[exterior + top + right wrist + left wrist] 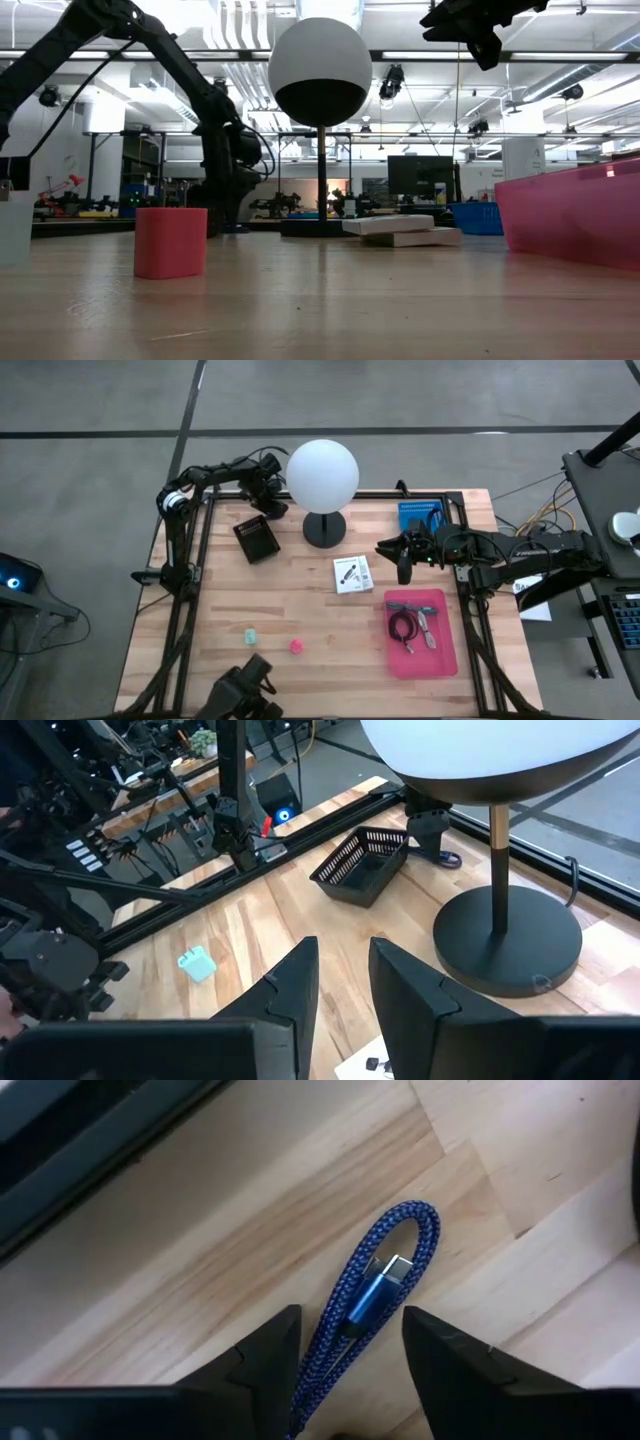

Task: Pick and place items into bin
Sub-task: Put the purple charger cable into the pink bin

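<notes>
A: Taking the globe lamp [323,478] as the marker, what lies nearest the table's front edge?

B: A green block [251,635] and a pink block [297,646], well in front of it. Toward its right-front is the pink bin [447,650], holding a dark coiled cable [402,626] and a silvery metal piece [425,628].

A: Closer in?

B: The white printed card [352,574] lies just in front of the lamp base. The right gripper [404,571] hovers right of it, fingers slightly apart, empty.

A: And behind?

B: The left gripper [350,1345] is down at the lamp's left-rear, fingers apart around the blue cord [385,1275], not clamped.

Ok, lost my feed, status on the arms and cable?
Left gripper open, straddling blue cord left of lamp. Right gripper empty, hovering mid-table. Pink bin holds cable.
</notes>
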Controlling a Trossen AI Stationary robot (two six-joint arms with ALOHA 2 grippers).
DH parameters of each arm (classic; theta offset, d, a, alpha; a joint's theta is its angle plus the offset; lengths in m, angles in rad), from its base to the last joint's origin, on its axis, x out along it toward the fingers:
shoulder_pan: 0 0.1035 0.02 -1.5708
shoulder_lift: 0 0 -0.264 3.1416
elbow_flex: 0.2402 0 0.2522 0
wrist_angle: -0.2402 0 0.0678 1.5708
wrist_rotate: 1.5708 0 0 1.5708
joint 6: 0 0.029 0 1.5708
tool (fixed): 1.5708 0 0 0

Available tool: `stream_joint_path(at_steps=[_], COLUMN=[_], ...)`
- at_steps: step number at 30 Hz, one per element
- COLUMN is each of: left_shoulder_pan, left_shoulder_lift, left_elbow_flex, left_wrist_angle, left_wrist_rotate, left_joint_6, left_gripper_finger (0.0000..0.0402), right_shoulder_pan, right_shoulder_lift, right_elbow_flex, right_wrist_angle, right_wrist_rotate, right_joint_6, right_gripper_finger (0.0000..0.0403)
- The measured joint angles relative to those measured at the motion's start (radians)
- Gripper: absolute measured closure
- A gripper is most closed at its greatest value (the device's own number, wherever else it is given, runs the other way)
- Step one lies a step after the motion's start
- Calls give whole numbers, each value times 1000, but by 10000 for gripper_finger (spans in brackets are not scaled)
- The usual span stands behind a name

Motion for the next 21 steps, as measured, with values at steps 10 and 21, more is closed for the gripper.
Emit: stream_joint_path(at_steps=[10,21], left_shoulder_pan=[0,0], left_shoulder_lift=[2,1], left_elbow_flex=[-2,-2], left_wrist_angle=[-14,-6], left_wrist_rotate=[3,3], left_joint_6=[0,5], left_gripper_finger=[384,390], right_shoulder_pan=[0,0], right_shoulder_lift=[0,0], right_elbow_flex=[0,0], right_wrist_angle=[0,0], right_wrist_rotate=[0,0], right_joint_6=[0,0], right_gripper_finger=[321,321])
